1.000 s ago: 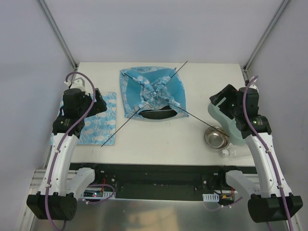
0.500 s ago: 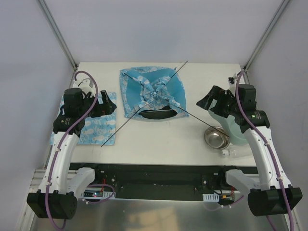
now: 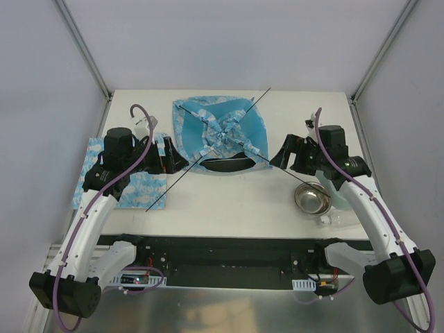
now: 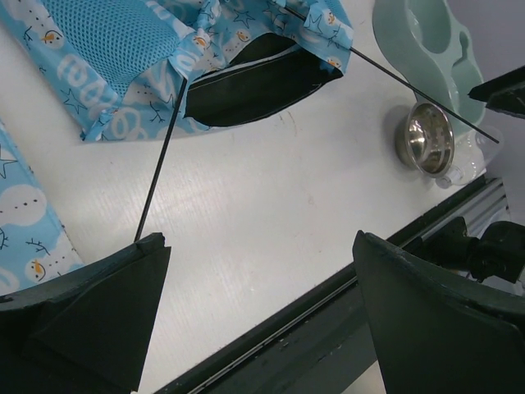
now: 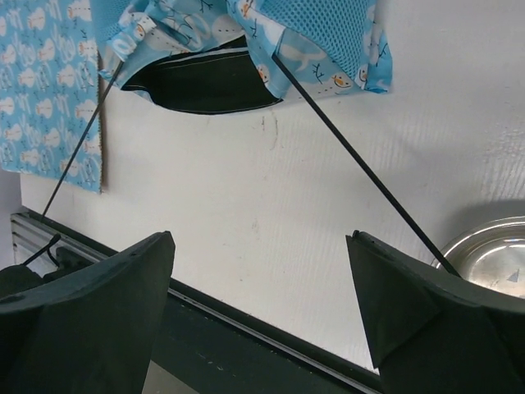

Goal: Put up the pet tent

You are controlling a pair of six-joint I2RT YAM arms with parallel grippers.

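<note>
Pet tent (image 3: 220,139) flat, an arm on each side
I see it collapsed at the far middle of the table (image 3: 229,201), black poles crossed over it; my left gripper (image 3: 175,158) and right gripper (image 3: 279,157) hover beside it, jaws wide, holding nothing

The top camera sits above and behind the arm bases, at six o'clock. It looks steeply down and takes in the whole table (image 3: 229,201) from afar. The left wrist camera sits low and close, facing three o'clock between the tips of the left claw (image 4: 258,236). The right wrist camera faces nine o'clock past the right claw (image 5: 258,236). All three share the pet tent (image 3: 201,121) doorway and the steel bowl (image 3: 311,199).
</note>
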